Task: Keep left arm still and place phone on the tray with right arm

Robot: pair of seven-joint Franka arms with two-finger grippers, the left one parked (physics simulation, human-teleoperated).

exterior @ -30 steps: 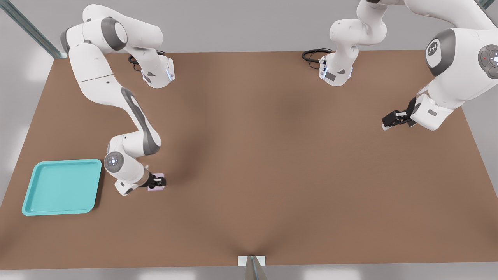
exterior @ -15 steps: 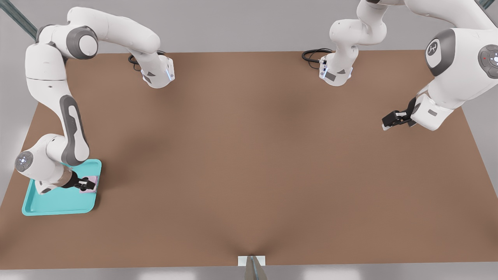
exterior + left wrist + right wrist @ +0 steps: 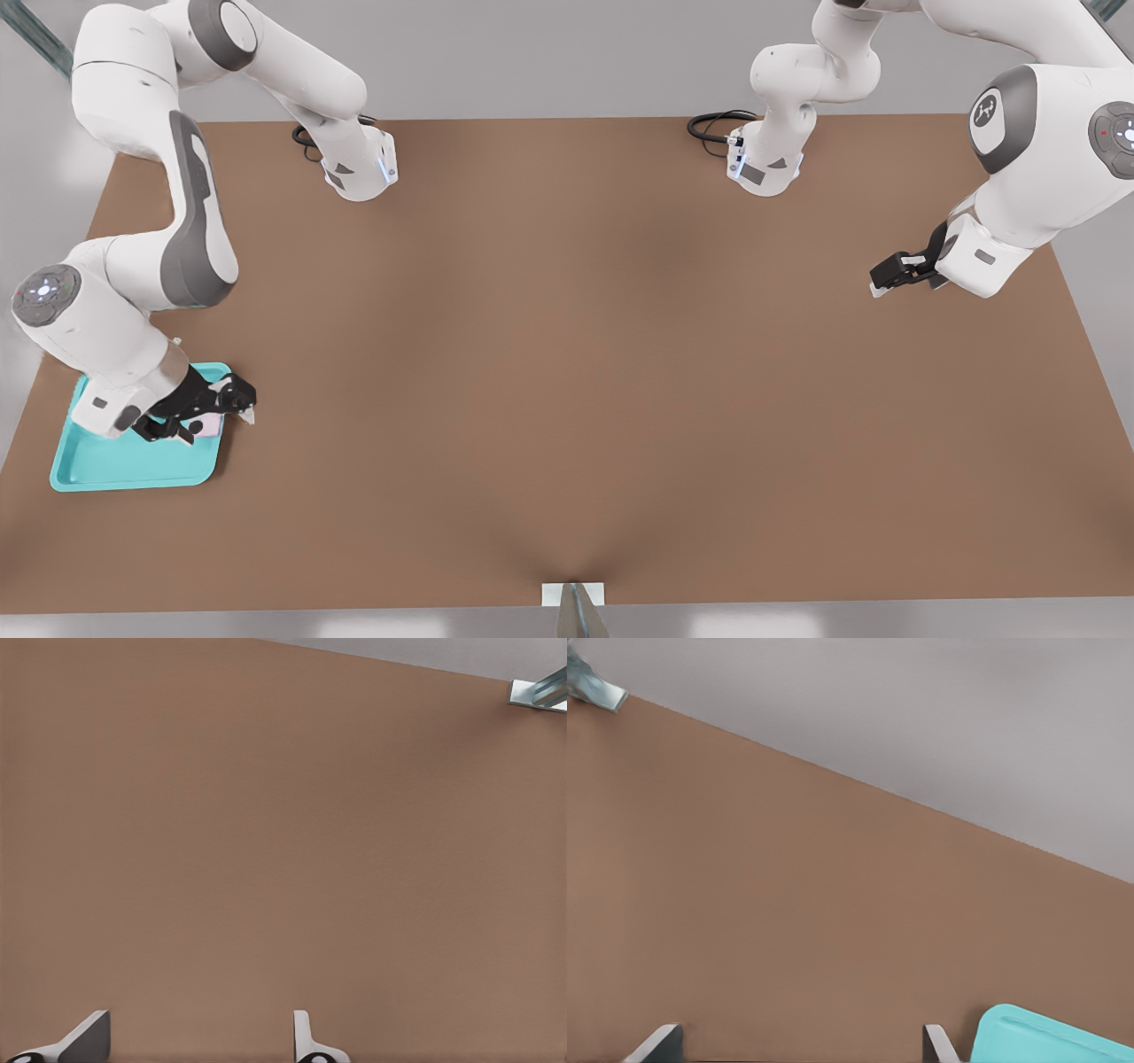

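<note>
The turquoise tray [image 3: 115, 461] lies at the front view's left, near the table's corner. My gripper [image 3: 217, 424] hangs over the tray's right rim, tilted, its fingers spread wide and open. A sliver of the pink-lilac phone [image 3: 211, 428] shows under it, lying inside the tray by that rim; most of the phone is hidden by the black fingers. In the right wrist view the gripper [image 3: 799, 1047] has nothing between its two white tips, and a corner of the tray [image 3: 1050, 1041] shows beside one fingertip [image 3: 937, 1043]. The phone is out of that view.
The parked arm's gripper [image 3: 902, 270] hovers at the front view's right. Two arm bases with black cables [image 3: 713, 124] stand along the far table edge. A metal post [image 3: 574, 607] meets the near edge. The tray sits close to the table's left edge.
The right arm carried the phone from the bare table leftwards over the tray. Since half a second ago the fingers have opened and the wrist has lifted and tilted, leaving the phone in the tray.
</note>
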